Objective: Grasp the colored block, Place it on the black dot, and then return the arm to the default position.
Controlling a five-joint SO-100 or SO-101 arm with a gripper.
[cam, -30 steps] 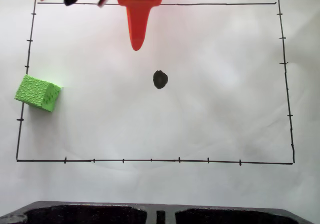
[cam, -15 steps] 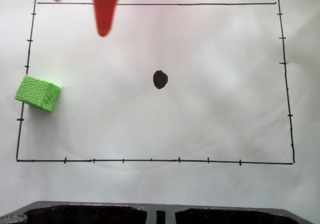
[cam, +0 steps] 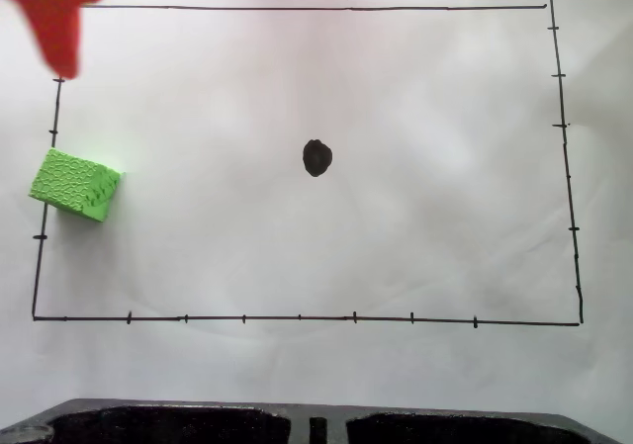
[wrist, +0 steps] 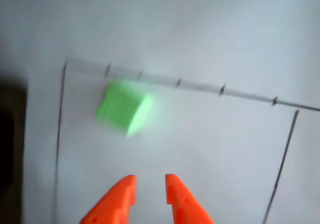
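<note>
Colored block (cam: 75, 184) sits untouched at the desk's left edge in the fixed view, well apart from the black dot (cam: 316, 157). End effector (wrist: 149, 183) above it, empty, fingers only narrowly parted. Risk: gap narrower than the block, so descending could knock it instead of straddling.

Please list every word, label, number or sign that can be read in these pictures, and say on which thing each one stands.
No readable text: no words, numbers, brands or labels in either view.
Hand-drawn black border lines with short tick marks on the white sheet: marks, not characters.
The black dot: an ink blot, no writing.
The green block: a pebbled surface, nothing printed.
The orange gripper: plain plastic, no marking visible.
</note>
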